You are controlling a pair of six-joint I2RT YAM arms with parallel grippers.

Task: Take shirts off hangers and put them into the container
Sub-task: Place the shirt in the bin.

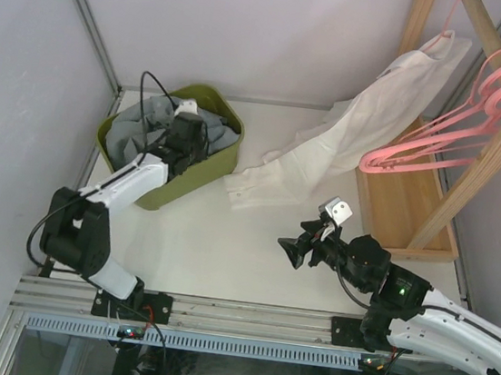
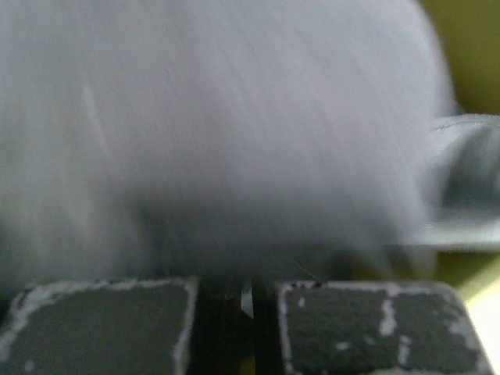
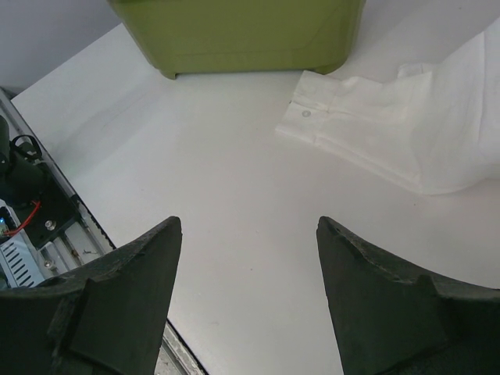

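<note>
The olive-green container (image 1: 199, 177) stands at the back left with a grey shirt (image 1: 137, 126) heaped in it. My left gripper (image 1: 190, 140) is down inside the tub, shut, its tips (image 2: 248, 285) right against blurred grey fabric (image 2: 234, 117); I see nothing pinched between them. A white long-sleeved shirt (image 1: 353, 132) hangs from a pink hanger (image 1: 450, 20) on the rack pole, and its sleeve and cuff (image 3: 320, 113) trail on the table. My right gripper (image 1: 290, 250) hovers open over bare table (image 3: 248, 226), short of the cuff and the container (image 3: 242, 35).
Empty pink hangers (image 1: 439, 138) hang from the pole of the light wooden rack (image 1: 412, 212) at the right. Grey walls close in the table on the left, back and right. The metal rail with the arm bases (image 1: 216, 316) runs along the near edge.
</note>
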